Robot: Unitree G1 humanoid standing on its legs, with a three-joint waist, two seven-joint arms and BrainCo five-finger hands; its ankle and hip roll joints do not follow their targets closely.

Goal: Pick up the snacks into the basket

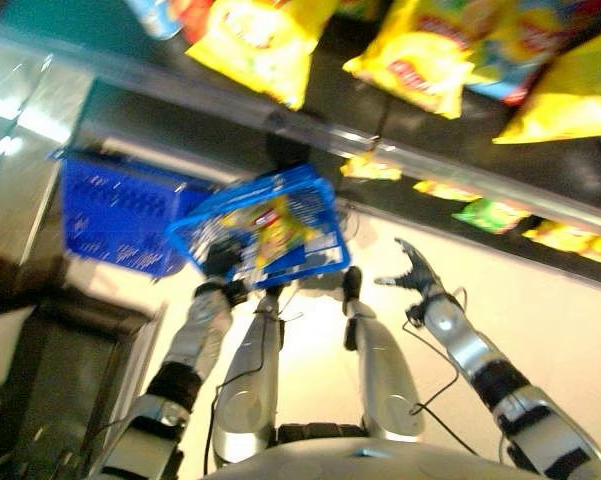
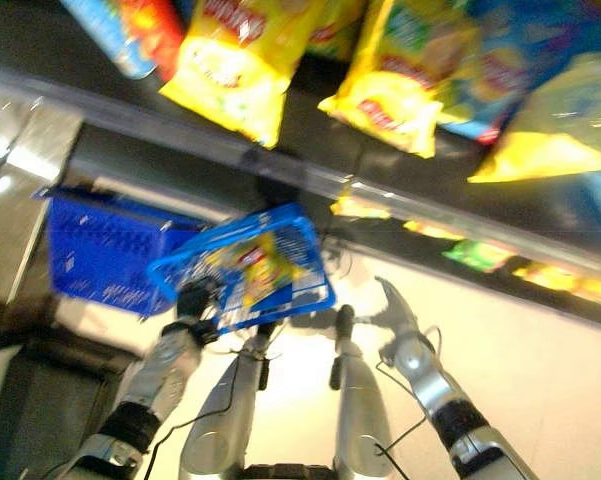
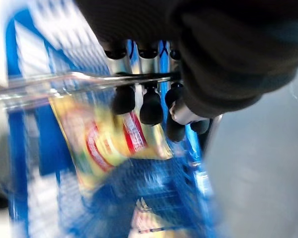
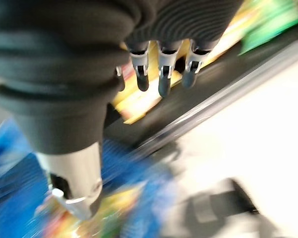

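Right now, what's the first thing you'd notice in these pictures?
The blue basket jumps out: the left hand holds it up by its handle, fingers curled round the metal bar, with a yellow snack bag inside. Above it, more yellow bags hang on the shelf, and the right hand hangs open beside the basket.

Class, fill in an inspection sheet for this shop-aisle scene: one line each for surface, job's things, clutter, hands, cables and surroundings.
Surface: pale floor.
Job's things: blue basket hanging from the left hand, a yellow snack bag inside; more snack bags on the shelf.
Clutter: second blue basket on the floor by the shelf.
Hands: left hand curled round the basket handle; right hand open, holding nothing.
Cables: thin black ones along the robot's arms.
Surroundings: shelf rail, lower shelf with packets.
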